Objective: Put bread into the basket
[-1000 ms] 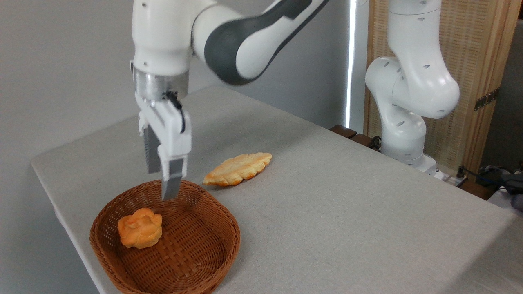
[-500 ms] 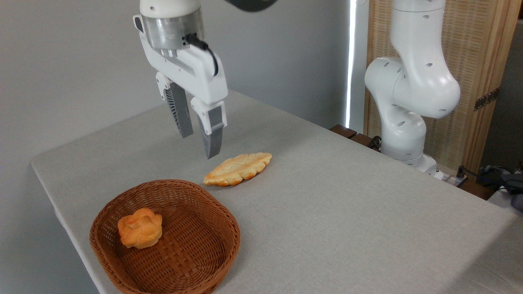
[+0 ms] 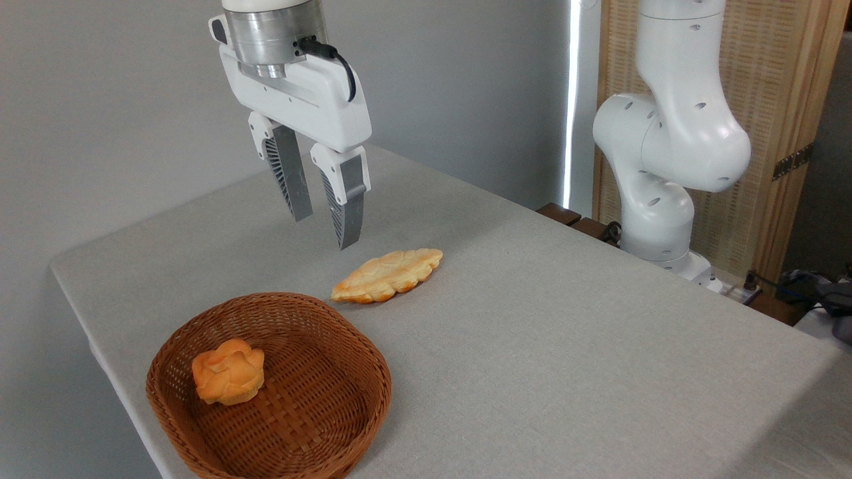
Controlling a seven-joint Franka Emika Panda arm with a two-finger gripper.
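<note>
The bread (image 3: 228,380), a round orange-golden bun with a cracked top, lies inside the brown wicker basket (image 3: 346,362) toward its left side. The basket stands at the near left corner of the table. My gripper (image 3: 324,231) hangs well above the table, behind and to the right of the basket. It is open, its two grey fingers apart with nothing between them.
A flat, pale leaf-shaped bread (image 3: 388,275) lies on the grey tablecloth (image 3: 532,319) just behind the basket's right rim, below and right of my gripper. The arm's white base (image 3: 655,199) stands at the table's far right edge. The table's left edge runs close to the basket.
My gripper has risen from just over the basket's back rim and moved right and back, then turned a little. The bun and basket have not moved.
</note>
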